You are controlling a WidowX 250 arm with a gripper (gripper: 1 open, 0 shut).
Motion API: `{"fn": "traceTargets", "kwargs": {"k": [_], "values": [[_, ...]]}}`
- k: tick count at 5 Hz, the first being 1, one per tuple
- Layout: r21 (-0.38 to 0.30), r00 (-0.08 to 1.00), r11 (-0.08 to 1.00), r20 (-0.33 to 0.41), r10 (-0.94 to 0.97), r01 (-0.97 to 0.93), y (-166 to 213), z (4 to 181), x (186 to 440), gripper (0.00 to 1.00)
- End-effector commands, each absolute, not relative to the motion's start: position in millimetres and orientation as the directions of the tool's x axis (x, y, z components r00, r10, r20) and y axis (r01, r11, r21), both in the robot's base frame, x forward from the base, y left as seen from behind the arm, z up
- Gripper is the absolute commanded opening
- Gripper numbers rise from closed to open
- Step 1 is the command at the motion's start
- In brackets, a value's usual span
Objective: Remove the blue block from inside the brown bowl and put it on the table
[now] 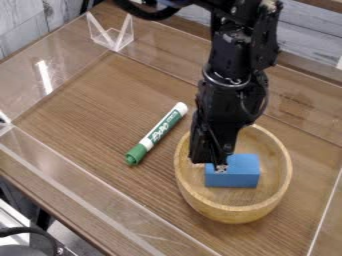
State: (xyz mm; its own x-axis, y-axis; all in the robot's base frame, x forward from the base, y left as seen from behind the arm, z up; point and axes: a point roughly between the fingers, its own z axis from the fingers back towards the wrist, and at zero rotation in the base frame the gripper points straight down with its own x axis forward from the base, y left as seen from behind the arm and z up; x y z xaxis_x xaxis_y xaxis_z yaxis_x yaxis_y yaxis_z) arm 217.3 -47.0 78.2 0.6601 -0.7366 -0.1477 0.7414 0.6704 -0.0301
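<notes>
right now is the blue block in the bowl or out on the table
In the bowl. The blue block lies on the floor of the brown bowl, ringed by its rim.

pale wood-plank surface (27, 25) shows beyond clear acrylic walls (114, 35).
</notes>
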Motion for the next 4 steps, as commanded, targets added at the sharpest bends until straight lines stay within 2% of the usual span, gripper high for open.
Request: {"fn": "traceTargets", "kwargs": {"k": [1,4], "values": [[0.021,0.66,0.661,-0.082,-0.746,0.75,-49.5,96.0,227.6,0.0],[0.028,0.649,0.649,-0.073,-0.757,0.76,-49.6,101.5,228.4,0.0]]}}
